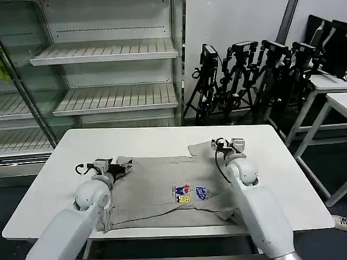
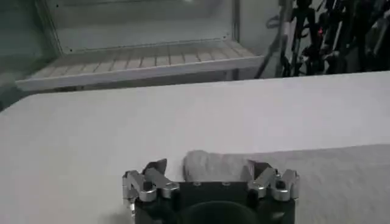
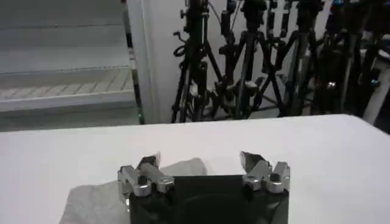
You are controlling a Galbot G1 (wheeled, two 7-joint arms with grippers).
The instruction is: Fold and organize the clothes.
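Head view: grey shirt (image 1: 162, 189) flat on table (image 1: 162, 141), multicoloured patch (image 1: 190, 194).

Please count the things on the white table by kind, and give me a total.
Light grey shirt: 1
Grippers over the shirt: 2, left gripper and right gripper, both open
White table itself: not counted
Total: 3
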